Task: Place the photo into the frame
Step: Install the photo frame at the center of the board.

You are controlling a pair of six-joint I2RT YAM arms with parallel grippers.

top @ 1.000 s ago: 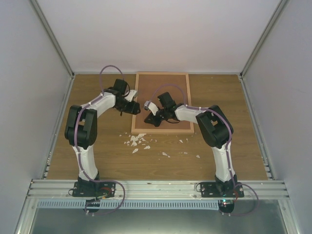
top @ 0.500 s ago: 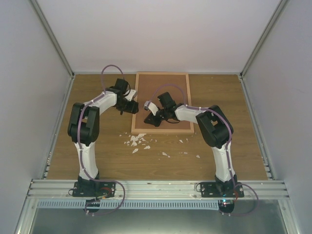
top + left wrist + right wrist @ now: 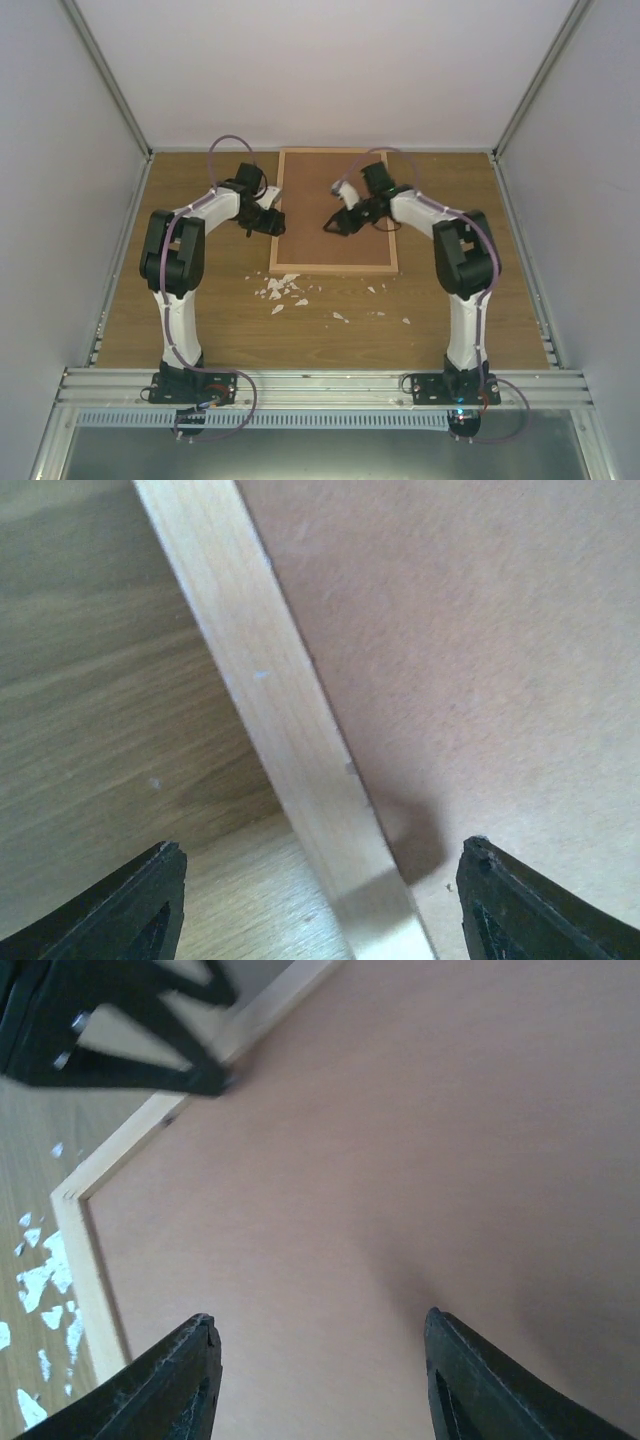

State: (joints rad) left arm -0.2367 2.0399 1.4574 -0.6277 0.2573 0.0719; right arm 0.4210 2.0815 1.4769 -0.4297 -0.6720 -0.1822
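- While the left gripper is staying wide open astride the left rail, holding nothing, the right gripper is now hovering farther up the board, its jaws newly parted and empty.
- One rectangular frame of light natural wood is lying flat at the far middle of the brown wooden table, with one plain brown backing board filling it.
- Small white paper scraps are lying just beside its near rail, too small to count surely.

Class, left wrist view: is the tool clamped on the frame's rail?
No, the left tool is open, its fingers either side of the frame.
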